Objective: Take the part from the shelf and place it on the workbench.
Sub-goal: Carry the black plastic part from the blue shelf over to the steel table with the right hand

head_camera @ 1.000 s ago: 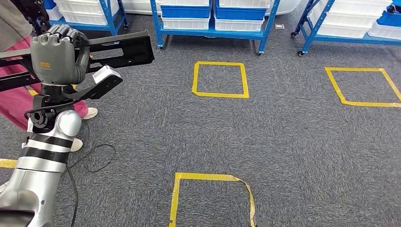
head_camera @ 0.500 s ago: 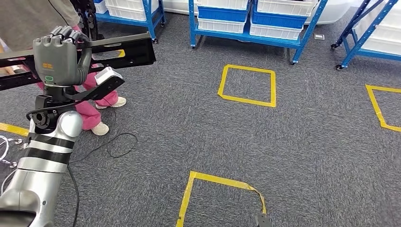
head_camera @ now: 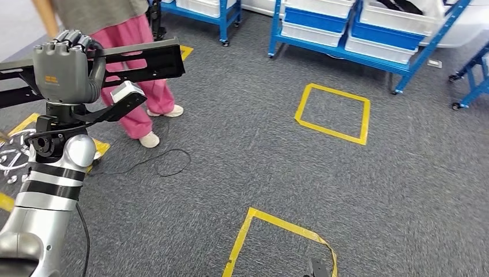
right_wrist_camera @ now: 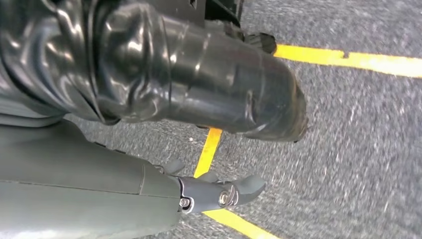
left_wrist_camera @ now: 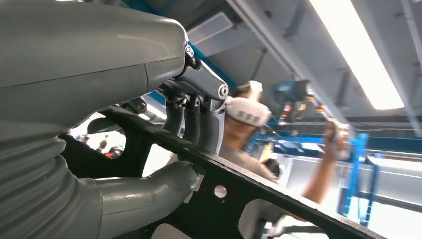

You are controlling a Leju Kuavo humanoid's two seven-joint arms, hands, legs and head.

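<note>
Floor: grey carpet [head_camera: 242, 150] marked with yellow tape squares, one [head_camera: 333, 112] ahead toward the shelving and one [head_camera: 277, 242] near the robot's feet; a thin black cable [head_camera: 155, 164] loops across the carpet
Shelving: blue racks [head_camera: 369, 49] with white and blue bins run along the far side
Person: someone in pink trousers [head_camera: 138, 86] and pale shoes stands just beyond the held part, to the left; the left wrist view shows an arm raised
Part: a long flat black frame [head_camera: 138, 60] with cut-outs, held level and raised at the left of the head view, extending to both sides of the hand
Left hand: the left hand [head_camera: 63, 72] is raised, its back to the camera, fingers [left_wrist_camera: 191, 122] wrapped over the top bar of the part and thumb under it, so it grips the part at about the middle; in the left wrist view the black bar [left_wrist_camera: 234, 191] runs between thumb and fingers
Right hand: the right hand [right_wrist_camera: 214, 191] hangs low over the carpet and a yellow tape line, holding nothing; cannot tell whether its fingers lie apart or curled
Change: since the earlier pictures the whole floor view has swung, the camera having turned; the tape squares and racks sit further right and the person shows more fully, while the left hand keeps the same hold on the part, at the same place in the picture
</note>
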